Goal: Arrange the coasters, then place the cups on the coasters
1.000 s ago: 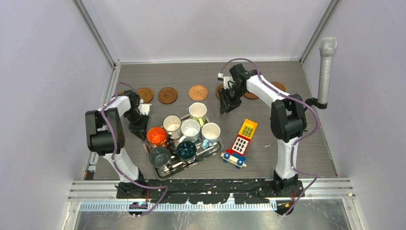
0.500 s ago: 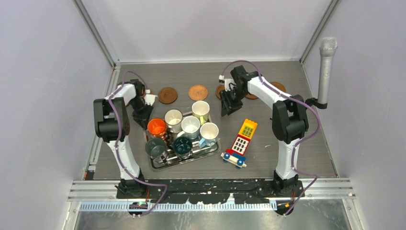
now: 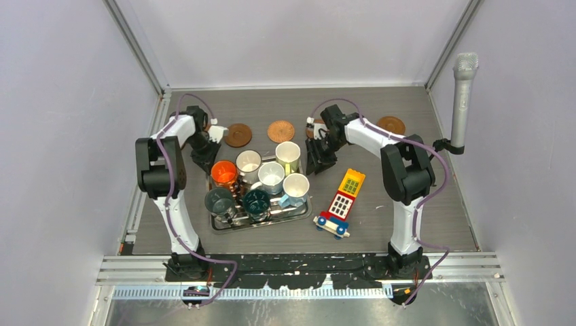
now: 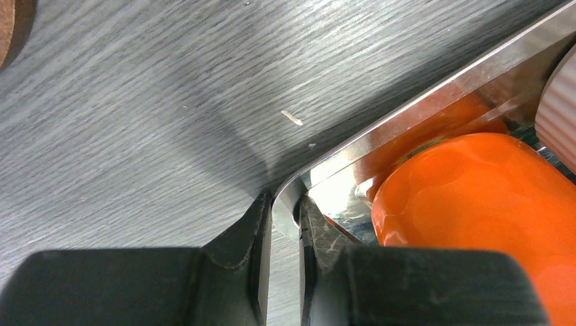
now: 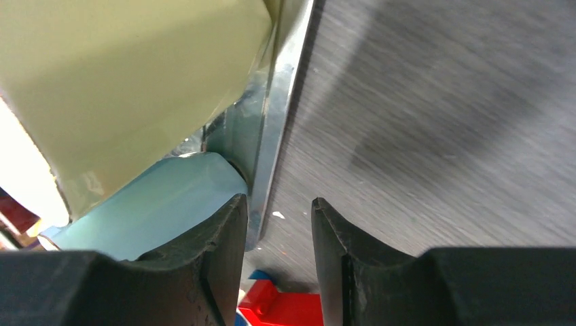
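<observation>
We're seeing the left gripper (image 4: pixel 285 204) clamping tight on the far-left corner rim of the metal tray (image 4: pixel 421 88), with the orange cup (image 4: pixel 475 210) sitting just inside that corner. A coaster (image 4: pixel 7 27) is peeking in at the far left. The right gripper (image 5: pixel 278 204) is straddling the tray's right rim with its fingers apart and not pinching; one finger is inside by the light blue cup (image 5: pixel 149 204), and the pale yellow cup (image 5: pixel 136 81) is just beyond.

From above, we're counting seven cups crowding the tray (image 3: pixel 272 221), none on coasters. Coasters are lying along the far side: (image 3: pixel 238 134), (image 3: pixel 280 130), (image 3: pixel 391 125), and one (image 3: pixel 314 128) is partly hidden by the right arm. A colourful toy (image 3: pixel 341 202) is sitting right of the tray, and a microphone (image 3: pixel 464 102) is standing far right.
</observation>
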